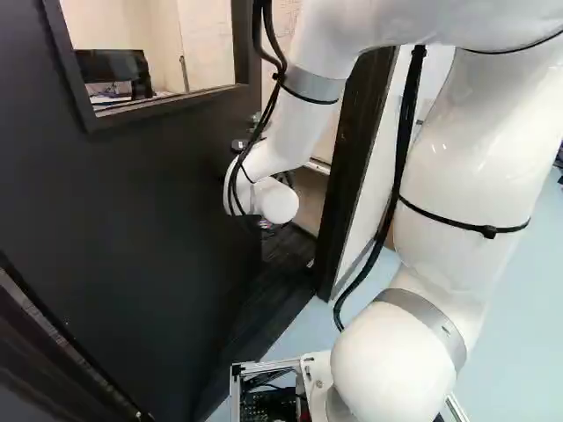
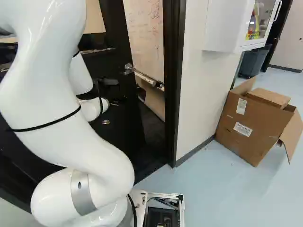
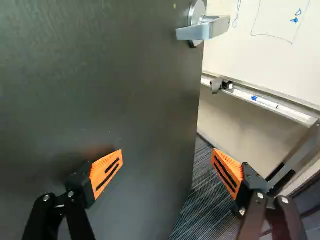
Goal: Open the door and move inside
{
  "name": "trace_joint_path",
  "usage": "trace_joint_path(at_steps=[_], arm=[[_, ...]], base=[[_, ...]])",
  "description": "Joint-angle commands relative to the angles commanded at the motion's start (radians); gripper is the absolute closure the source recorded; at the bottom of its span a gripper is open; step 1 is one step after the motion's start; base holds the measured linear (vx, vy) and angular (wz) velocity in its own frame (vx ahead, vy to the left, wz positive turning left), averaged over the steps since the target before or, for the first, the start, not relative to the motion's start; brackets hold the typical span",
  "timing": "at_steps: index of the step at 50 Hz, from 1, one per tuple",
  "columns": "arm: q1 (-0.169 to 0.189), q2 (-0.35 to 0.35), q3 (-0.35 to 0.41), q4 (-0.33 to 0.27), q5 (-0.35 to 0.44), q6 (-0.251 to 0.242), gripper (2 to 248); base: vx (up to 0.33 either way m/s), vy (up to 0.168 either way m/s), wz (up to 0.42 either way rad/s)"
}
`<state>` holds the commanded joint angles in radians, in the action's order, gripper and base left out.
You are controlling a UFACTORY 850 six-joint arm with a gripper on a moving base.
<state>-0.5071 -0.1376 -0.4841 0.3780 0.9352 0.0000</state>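
The dark door stands partly open, with a gap between its free edge and the frame. Its silver lever handle is on the face toward me. Low behind the arm's wrist, my gripper shows only in part in the right base view. Seen from the wrist, the gripper is open and holds nothing. One orange pad is over the door's face, the other over the gap past its edge. The handle lies ahead of the fingers, clear of both.
Beyond the gap are a whiteboard with a marker tray and dark carpet. A white wall adjoins the frame. An open cardboard box sits on the pale floor to the right, below a wall cabinet.
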Motion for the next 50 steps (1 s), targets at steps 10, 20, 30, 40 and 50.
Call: trace_joint_path(at_steps=[10,20,30,40,50], arm=[[-0.03,-0.016,-0.017,0.025,0.0,0.0,3],[-0.06,-0.032,-0.036,0.041,0.0,0.0,3],[-0.089,-0.048,-0.054,0.043,0.0,0.0,3],[-0.116,-0.068,-0.077,0.043,0.0,0.0,3],[-0.141,-0.087,-0.1,0.043,0.0,-0.024,3]], base=[[-0.001,-0.005,-0.019],[0.001,-0.003,-0.015],[0.0,0.0,0.0],[0.0,0.0,0.0],[0.0,0.0,0.0]])
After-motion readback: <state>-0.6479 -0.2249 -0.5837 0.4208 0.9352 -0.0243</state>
